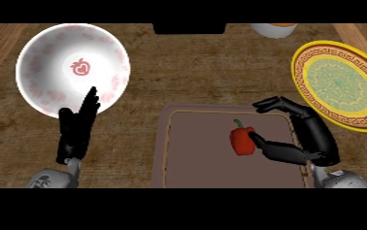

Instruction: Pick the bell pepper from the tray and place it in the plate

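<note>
I am watching two plates, one tray and one pepper. At far left, the white plate (43,54) with red markings is lying on the wooden counter (186,73). My left hand (76,129) is resting at its lower rim, fingers straight and up. The single red bell pepper (241,140) is lying on the brown tray (193,151). My right hand (305,137) is hovering beside it, fingers and thumb apart, gripping nothing. The yellow patterned plate (335,84) is sitting far right.

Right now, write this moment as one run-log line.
bell pepper: on tray | right robot hand: open, beside pepper | left robot hand: open, resting
</note>
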Robot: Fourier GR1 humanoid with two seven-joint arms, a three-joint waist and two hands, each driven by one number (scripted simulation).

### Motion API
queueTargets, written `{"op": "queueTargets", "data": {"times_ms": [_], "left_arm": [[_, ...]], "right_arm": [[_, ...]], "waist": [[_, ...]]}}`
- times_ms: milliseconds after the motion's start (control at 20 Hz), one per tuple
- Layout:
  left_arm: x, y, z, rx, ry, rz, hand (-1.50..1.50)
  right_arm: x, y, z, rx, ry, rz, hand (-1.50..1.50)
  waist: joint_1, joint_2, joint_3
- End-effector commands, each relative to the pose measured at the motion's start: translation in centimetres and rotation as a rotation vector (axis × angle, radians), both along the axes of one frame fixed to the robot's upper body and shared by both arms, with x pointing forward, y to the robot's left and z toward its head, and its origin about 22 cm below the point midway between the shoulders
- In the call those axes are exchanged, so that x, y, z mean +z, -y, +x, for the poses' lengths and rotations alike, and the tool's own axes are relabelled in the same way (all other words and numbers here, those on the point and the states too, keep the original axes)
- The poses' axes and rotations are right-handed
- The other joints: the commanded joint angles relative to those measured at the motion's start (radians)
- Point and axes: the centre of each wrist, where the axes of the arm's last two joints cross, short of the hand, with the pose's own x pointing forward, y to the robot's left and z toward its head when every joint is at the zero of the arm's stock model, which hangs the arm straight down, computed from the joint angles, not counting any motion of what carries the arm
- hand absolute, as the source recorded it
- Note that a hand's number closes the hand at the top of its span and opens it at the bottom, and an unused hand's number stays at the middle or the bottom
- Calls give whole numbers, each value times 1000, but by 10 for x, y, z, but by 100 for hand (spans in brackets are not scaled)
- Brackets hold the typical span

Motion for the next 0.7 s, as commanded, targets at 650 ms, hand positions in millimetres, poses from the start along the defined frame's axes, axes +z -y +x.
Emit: {"op": "queueTargets", "data": {"times_ms": [650], "left_arm": [[-8, 12, -11, -11, -14, -6, 0]], "right_arm": [[51, 27, 13, 186, 17, -783, -150]], "waist": [[6, -3, -3]]}}
